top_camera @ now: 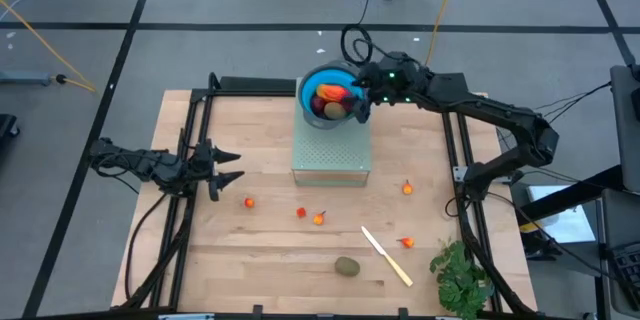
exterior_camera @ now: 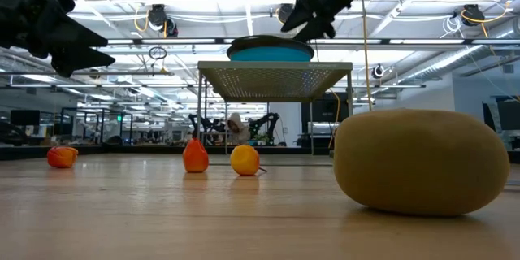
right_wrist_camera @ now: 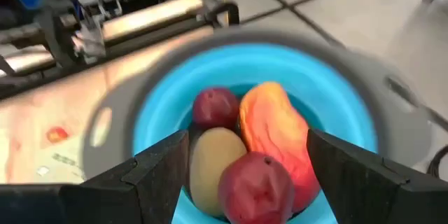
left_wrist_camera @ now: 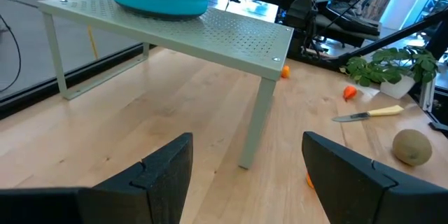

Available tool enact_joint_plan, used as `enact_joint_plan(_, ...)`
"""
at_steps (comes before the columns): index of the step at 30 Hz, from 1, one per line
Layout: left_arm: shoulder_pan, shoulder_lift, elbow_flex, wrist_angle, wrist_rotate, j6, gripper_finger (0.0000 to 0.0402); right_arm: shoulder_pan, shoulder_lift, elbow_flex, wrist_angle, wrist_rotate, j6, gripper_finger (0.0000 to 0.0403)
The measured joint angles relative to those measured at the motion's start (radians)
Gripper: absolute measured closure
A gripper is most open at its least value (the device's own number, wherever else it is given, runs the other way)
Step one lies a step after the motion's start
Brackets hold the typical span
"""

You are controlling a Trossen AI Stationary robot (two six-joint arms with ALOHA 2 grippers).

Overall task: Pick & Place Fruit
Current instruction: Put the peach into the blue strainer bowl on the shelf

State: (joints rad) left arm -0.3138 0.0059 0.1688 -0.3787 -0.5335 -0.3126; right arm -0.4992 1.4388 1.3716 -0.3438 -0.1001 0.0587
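The right gripper (top_camera: 360,101) hangs just above the blue bowl (top_camera: 312,85), which stands on the pale green perforated stand (top_camera: 331,155) at the far side of the table (top_camera: 270,270). Its fingers are spread wide and hold nothing. In the right wrist view the fruit in the bowl lies between and beyond the two dark fingers: the long red-orange piece (right_wrist_camera: 275,134), a tan oval (right_wrist_camera: 216,162) and two dark red balls (right_wrist_camera: 257,183), all pressed close together.

The step in hand looks like the release of a piece into the bowl. To do it well, the gripper should rise straight up with the fingers kept spread, so that they do not catch the bowl's rim or drag a piece out.

More fruit waits on the table: a brown-green kiwi (top_camera: 347,266) near the front edge, beside the cream knife (top_camera: 386,256), and several small orange-red bits (top_camera: 318,218) scattered in front of the stand.

The left gripper (top_camera: 232,167) waits at the left side of the table, fingers apart and empty.
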Motion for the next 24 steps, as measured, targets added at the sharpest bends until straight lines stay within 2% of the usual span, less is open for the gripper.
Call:
enact_joint_plan(11, 0.000, 0.000, 0.000, 0.000, -0.026, 0.004, 0.0133, 0.077, -0.157, 0.001, -0.058, -0.005, -0.046, 0.0131)
enact_joint_plan(24, 0.000, 0.000, 0.000, -0.063, -0.026, -0.011, 0.0133, 0.279, -0.254, 0.001, -0.185, -0.005, -0.045, 0.0224)
